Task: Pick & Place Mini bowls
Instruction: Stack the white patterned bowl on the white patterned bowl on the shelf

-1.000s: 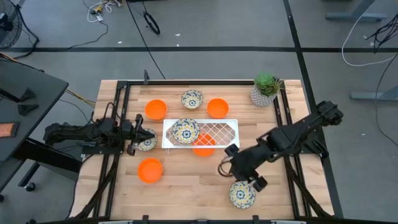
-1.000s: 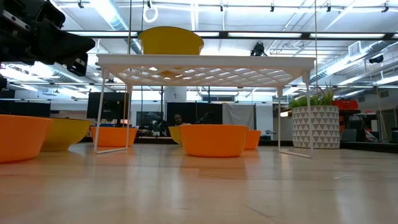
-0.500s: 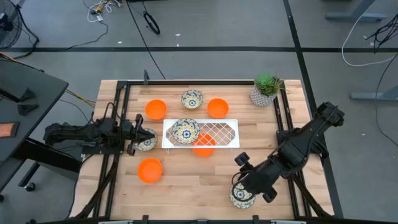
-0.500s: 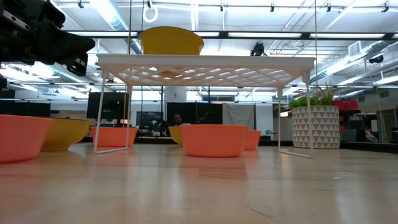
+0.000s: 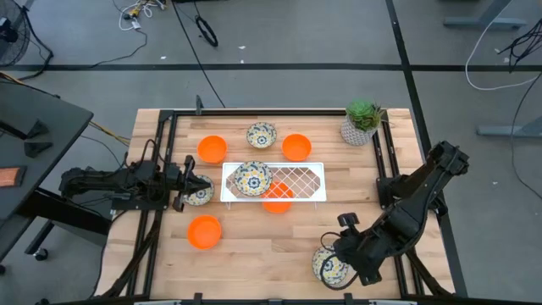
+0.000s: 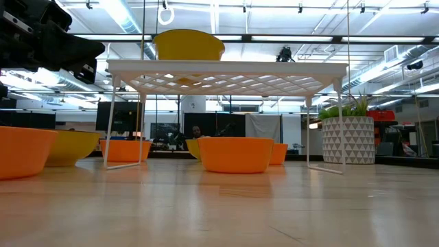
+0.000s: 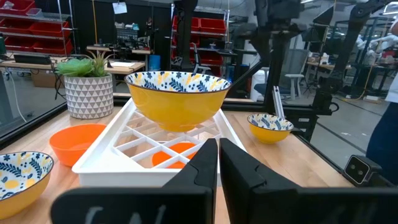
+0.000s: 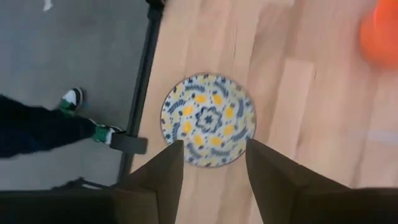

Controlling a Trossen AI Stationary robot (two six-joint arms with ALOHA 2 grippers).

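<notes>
At the near edge, a floral bowl [image 5: 329,266] lies on the table [image 5: 254,250], framed by the spread fingers of the right gripper [image 5: 332,261], which holds nothing. Farther back, an orange bowl [image 5: 203,231] is seen at the left. The left gripper [image 5: 188,186], closed and empty, is placed beside a white rack [image 5: 296,180] bearing another floral bowl [image 5: 252,178]. A plant [image 5: 362,120] stands in the far right corner.
</notes>
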